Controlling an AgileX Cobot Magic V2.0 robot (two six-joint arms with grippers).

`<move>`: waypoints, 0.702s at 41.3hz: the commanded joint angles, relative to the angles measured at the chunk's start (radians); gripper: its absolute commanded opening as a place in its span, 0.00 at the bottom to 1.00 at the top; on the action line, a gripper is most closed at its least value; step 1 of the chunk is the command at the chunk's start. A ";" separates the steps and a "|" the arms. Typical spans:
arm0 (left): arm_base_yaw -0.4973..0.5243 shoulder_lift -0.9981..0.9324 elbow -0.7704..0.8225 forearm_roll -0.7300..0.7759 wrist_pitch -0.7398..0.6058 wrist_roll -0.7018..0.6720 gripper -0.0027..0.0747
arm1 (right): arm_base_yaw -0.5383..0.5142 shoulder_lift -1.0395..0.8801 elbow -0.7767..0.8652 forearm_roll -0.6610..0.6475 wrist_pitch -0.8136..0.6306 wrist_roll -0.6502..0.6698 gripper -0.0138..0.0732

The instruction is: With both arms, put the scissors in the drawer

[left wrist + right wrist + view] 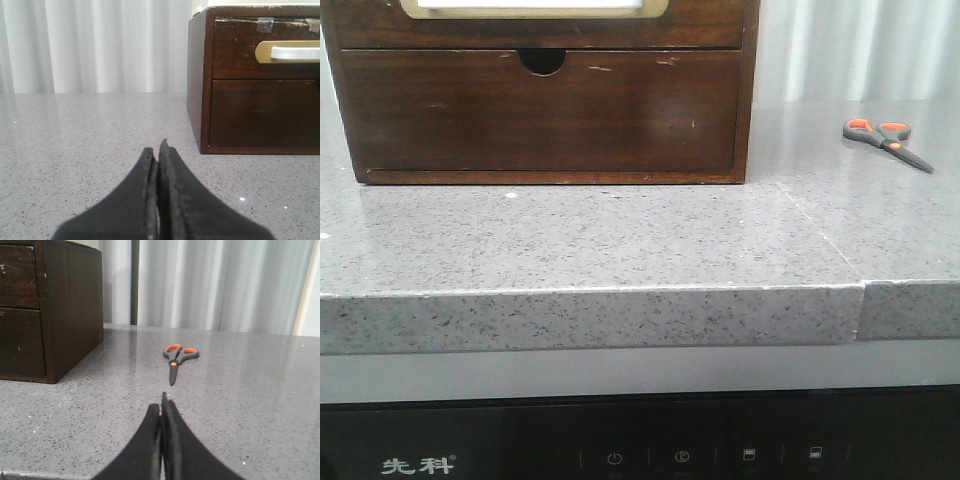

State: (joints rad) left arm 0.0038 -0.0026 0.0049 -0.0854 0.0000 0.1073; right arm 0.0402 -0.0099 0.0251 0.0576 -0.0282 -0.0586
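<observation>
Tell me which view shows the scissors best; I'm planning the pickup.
The right wrist view: the scissors lie whole and unblocked on the counter just ahead of the shut right claw. The front view shows them small, far right. The left wrist view misses them.

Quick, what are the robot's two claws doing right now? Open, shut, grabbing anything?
Left gripper: closed, holding nothing.
Right gripper: closed, holding nothing; the small grey scissors with orange-lined loops lie untouched.

The grey speckled stone countertop (620, 240) carried a dark brown wooden cabinet (545, 110) at the rear left and small scissors (886, 141) lying flat, closed, well apart to its right
</observation>
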 commanded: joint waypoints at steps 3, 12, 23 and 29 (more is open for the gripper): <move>-0.005 -0.019 0.025 -0.007 -0.083 -0.009 0.01 | -0.007 -0.017 0.002 0.000 -0.081 0.002 0.08; -0.005 -0.019 0.025 -0.007 -0.083 -0.009 0.01 | -0.007 -0.017 0.002 0.000 -0.081 0.002 0.08; -0.005 -0.019 0.025 -0.007 -0.110 -0.009 0.01 | -0.007 -0.017 0.001 0.000 -0.119 0.002 0.08; -0.005 -0.019 -0.012 -0.013 -0.147 -0.009 0.01 | -0.007 -0.017 -0.066 0.000 -0.045 0.002 0.08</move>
State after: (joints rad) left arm 0.0038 -0.0026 0.0049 -0.0854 -0.0536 0.1073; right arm 0.0402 -0.0099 0.0222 0.0576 -0.0362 -0.0586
